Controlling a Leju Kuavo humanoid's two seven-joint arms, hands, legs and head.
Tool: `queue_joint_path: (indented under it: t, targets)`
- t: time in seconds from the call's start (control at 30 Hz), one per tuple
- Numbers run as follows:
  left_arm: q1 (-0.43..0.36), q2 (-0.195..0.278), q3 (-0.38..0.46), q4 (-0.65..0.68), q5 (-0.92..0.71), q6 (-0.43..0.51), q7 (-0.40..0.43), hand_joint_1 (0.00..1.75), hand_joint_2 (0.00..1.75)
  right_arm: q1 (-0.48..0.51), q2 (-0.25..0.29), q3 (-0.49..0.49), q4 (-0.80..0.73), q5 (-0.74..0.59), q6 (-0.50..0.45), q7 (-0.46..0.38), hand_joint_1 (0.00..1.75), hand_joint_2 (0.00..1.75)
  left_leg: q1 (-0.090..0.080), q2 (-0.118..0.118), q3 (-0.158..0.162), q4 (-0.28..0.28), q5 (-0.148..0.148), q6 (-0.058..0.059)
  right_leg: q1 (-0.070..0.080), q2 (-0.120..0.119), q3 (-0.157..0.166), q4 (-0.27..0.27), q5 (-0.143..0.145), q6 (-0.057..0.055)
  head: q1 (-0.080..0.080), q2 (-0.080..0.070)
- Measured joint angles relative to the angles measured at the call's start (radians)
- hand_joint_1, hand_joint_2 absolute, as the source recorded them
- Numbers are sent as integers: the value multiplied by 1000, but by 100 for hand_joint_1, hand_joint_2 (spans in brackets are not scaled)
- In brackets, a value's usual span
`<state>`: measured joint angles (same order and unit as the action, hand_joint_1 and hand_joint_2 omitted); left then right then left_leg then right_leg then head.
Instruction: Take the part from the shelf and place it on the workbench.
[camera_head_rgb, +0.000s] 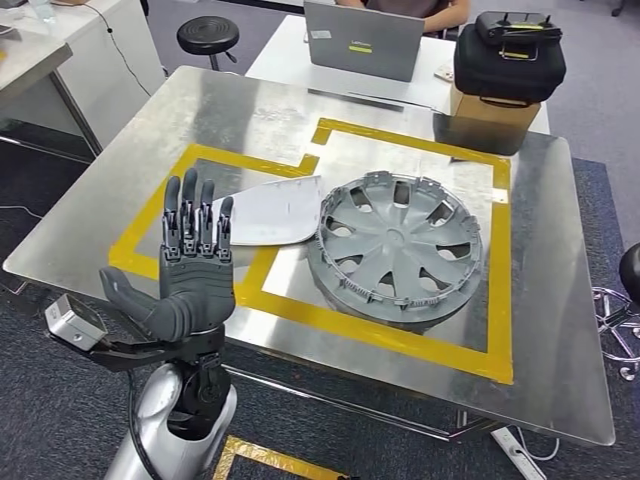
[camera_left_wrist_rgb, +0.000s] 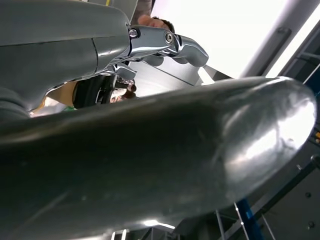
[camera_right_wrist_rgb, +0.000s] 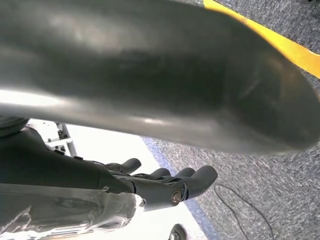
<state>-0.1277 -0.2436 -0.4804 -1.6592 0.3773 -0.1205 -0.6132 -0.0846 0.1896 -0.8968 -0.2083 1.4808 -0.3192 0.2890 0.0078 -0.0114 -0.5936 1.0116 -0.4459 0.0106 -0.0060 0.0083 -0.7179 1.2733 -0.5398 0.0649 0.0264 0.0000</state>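
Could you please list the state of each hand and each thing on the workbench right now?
left hand: raised, upright, fingers straight and apart, holding nothing.
right hand: hanging over the floor, fingers loosely extended, holding nothing.
hubcap: lying flat on the workbench, inside the yellow tape.
white panel: lying flat, beside the hubcap.
laptop: open, on the far table.

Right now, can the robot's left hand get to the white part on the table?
Probably yes. The left hand is raised open over the table's near edge, holding nothing, and the white part lies flat just beyond its fingertips. Nothing stands between them; the wheel cover sits on the part's right side.
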Motion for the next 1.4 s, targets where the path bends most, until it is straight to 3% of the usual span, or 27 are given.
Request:
queue_joint_path:
  t: [0.07,0.13,0.23,0.3,0.4,0.43,0.47,0.53,0.57,0.63,0.73,0.8,0.9,0.97,1.0,1.03,1.1,1.17,1.23,1.3,1.37,1.4]
  targets:
    - [2,0,2,-2,-43,9,-25,0,0,-1,0,-1,0,-6,-6,-14,0,0,0,-1,4,0,-2,-4,0,0,69,-134,61,-3,0,0]
    - [5,0,4,-6,-109,37,-51,0,0,-3,0,-4,0,-15,-11,-38,0,0,-3,-1,5,1,-3,-13,2,1,119,-228,87,-10,-1,0]
    - [7,2,7,-7,-170,68,-66,0,0,-3,0,-12,0,-25,-12,-63,0,0,-3,-1,6,-3,0,-29,4,3,126,-244,89,-27,-1,0]
    - [8,2,9,-7,-178,73,-71,0,0,-3,0,-16,0,-26,-12,-68,0,0,-2,0,-4,20,-21,-41,0,2,127,-249,94,-39,-4,0]
    - [11,4,11,-7,-181,76,-74,0,0,-3,0,-18,0,-26,-12,-70,0,0,-1,1,-85,190,-110,-52,-2,0,125,-251,96,-49,-9,0]
    - [13,5,12,-7,-181,76,-74,0,0,-3,0,-20,0,-26,-12,-70,0,0,-1,1,-111,244,-129,-53,-2,-1,124,-251,96,-49,-9,0]
    - [15,5,13,-7,-181,77,-74,0,0,-2,0,-21,0,-26,-12,-70,0,0,-1,1,-122,266,-127,-54,-2,-1,124,-250,96,-50,-9,0]
    - [19,6,15,-7,-188,85,-76,0,0,-2,0,-24,0,-25,-11,-70,0,0,-1,1,-92,207,-76,-51,-3,0,124,-250,97,-48,-9,0]
    - [19,5,15,-8,-200,97,-77,0,0,-2,0,-24,0,-24,-11,-70,0,0,-1,2,-59,145,-43,-50,-3,1,124,-250,97,-46,-9,0]
    - [18,3,16,-18,-218,130,-81,0,0,-2,0,-25,0,-23,-9,-69,0,0,0,2,-4,34,-9,-42,2,3,120,-245,97,-36,-9,0]
    - [22,0,21,-35,-175,64,-85,0,0,-2,0,-25,0,-26,-5,-68,0,0,-2,-1,7,-1,-7,-22,4,2,115,-248,99,-20,-8,0]
    - [28,-2,28,-52,-166,-18,-85,0,0,-2,0,-25,0,-26,-3,-68,0,0,0,0,7,-3,-5,-11,3,1,105,-227,82,-11,-6,0]
    - [32,-3,38,-62,-164,-59,-86,0,0,-1,0,-25,0,-28,-4,-66,0,0,1,2,9,-4,-5,0,2,-1,30,-60,-5,0,1,0]
    - [33,-2,41,-60,-160,-73,-86,0,0,0,0,-25,0,-31,-5,-66,0,0,0,2,10,-4,-6,1,2,-1,-12,31,-31,2,1,0]
    - [33,-2,41,-58,-157,-83,-86,0,0,0,0,-25,0,-33,-4,-66,0,0,-1,2,11,-4,-6,1,2,-1,-9,23,-17,1,1,0]
    - [33,-1,40,-55,-154,-93,-86,0,0,-1,0,-25,0,-35,-4,-66,0,0,0,1,13,-4,-7,0,2,-1,14,-24,14,-1,1,0]
    - [32,0,37,-49,-148,-108,-86,0,0,-3,0,-25,0,-37,-4,-66,0,0,-2,0,16,-2,-10,-5,2,-1,85,-163,74,-5,2,0]
    - [31,0,35,-45,-145,-120,-86,0,0,-5,0,-25,0,-37,-4,-66,0,0,-5,0,16,-2,-10,-14,4,1,123,-238,92,-13,0,0]
    - [28,2,27,-38,-143,-137,-86,0,0,-4,0,-25,0,-38,-3,-66,0,0,-5,0,15,-5,-6,-24,6,3,123,-245,93,-25,-1,0]
    - [24,3,16,-30,-141,-151,-82,0,87,-3,0,-25,0,-38,0,-66,0,0,-4,1,10,7,-20,-35,4,2,123,-249,99,-38,-2,0]
    - [20,4,9,-21,-137,-160,-76,0,175,-4,0,-26,0,-38,2,-66,0,0,-4,2,-23,86,-75,-44,0,0,122,-252,106,-47,-5,0]
    - [19,4,8,-15,-135,-162,-73,0,175,-4,0,-26,0,-39,3,-66,0,0,-3,2,-51,151,-111,-47,0,0,120,-252,108,-49,-7,0]
